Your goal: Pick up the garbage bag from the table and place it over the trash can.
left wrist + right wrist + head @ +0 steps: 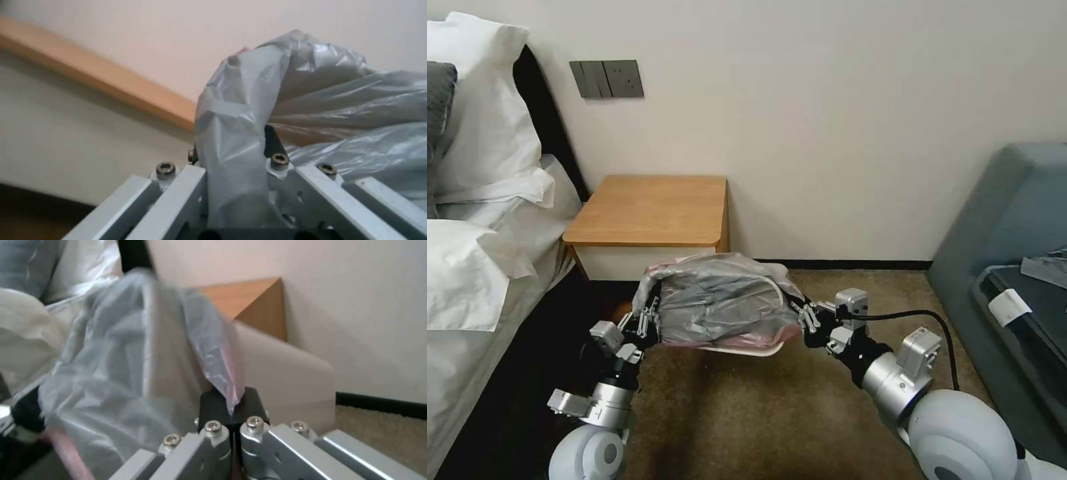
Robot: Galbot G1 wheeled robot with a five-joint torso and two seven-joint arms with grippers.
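**Bag stretched between two arms above bedside bin**

While both arms reach forward over the carpet, the garbage bag (720, 300) hangs spread between them, its grey crinkled plastic ballooned above the trash can (747, 349), whose cream rim peeks out just beneath the bag's pinkish-red edge. The left end effector (644, 321) is clamped on the bag's left side; in the left wrist view a fold of the plastic (240, 133) runs down between its fingers (276, 143). The right end effector (806, 317) is pinched together on the bag's right edge, and the right wrist view shows its dark fingertips (249, 403) closed on a thin point of the film (133, 366).

Behind the bag stands the wooden surface (654, 210), a nightstand set against the wall with its top bare, its white drawer front just beyond the plastic. A bed (474, 267) with white pillows lies along the robot's left. A grey sofa (1014, 220) sits to its right. Wall switches (607, 79) are mounted above the nightstand.
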